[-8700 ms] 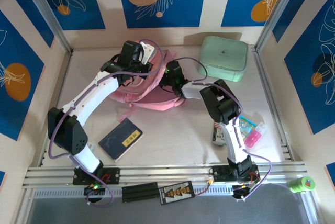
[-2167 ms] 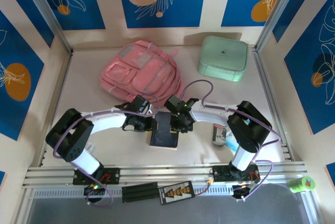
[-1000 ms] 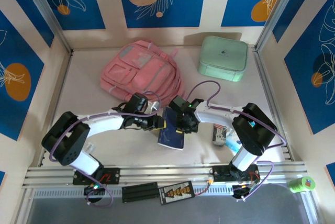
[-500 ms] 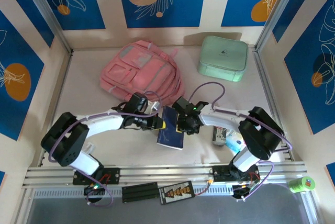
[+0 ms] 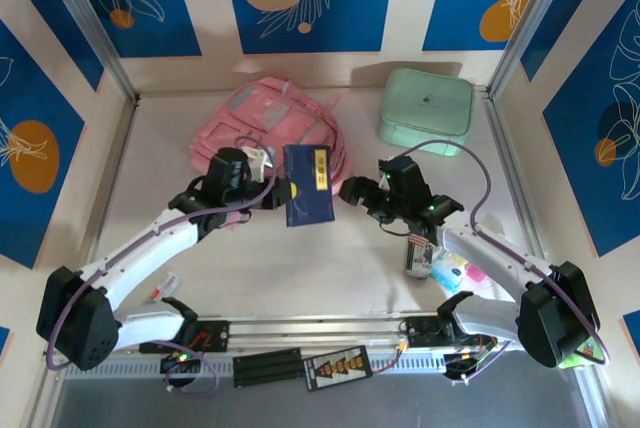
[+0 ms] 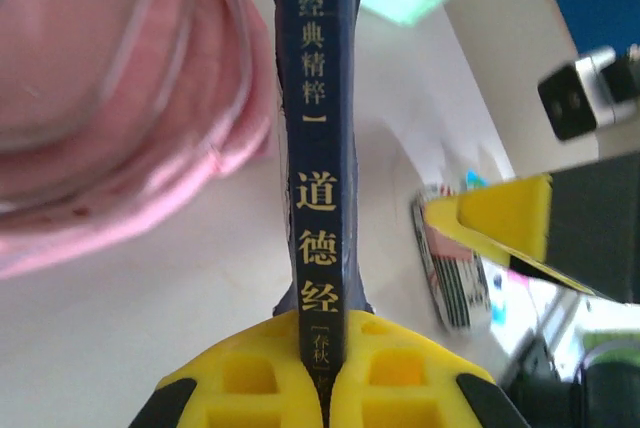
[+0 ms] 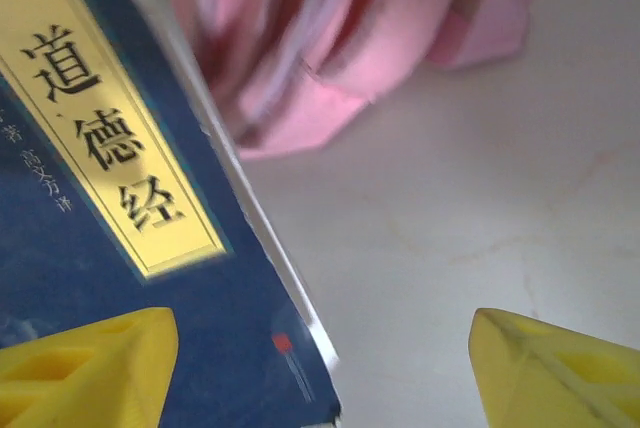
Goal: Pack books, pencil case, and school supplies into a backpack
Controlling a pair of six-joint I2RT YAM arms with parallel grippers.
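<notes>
A navy book (image 5: 306, 188) with a gold label hangs above the table in front of the pink backpack (image 5: 270, 128). My left gripper (image 5: 274, 191) is shut on its spine end (image 6: 318, 148), the yellow jaws (image 6: 325, 353) pressed against both covers. My right gripper (image 5: 352, 192) stands open just right of the book. The book's lower corner (image 7: 120, 248) lies about midway between its fingers; the right finger (image 7: 560, 368) is over bare table. Small school supplies (image 5: 440, 263) lie at the right front; I cannot tell a pencil case among them.
A mint-green rounded box (image 5: 427, 110) stands at the back right. The backpack (image 6: 110, 98) lies flat at the back centre. A striped packet (image 6: 450, 268) lies under the right arm. Metal rails edge the table at front and sides.
The left gripper has lifted the book off the table and carried it back toward the backpack. The right gripper has opened, let go of the book and drawn off to the right.
</notes>
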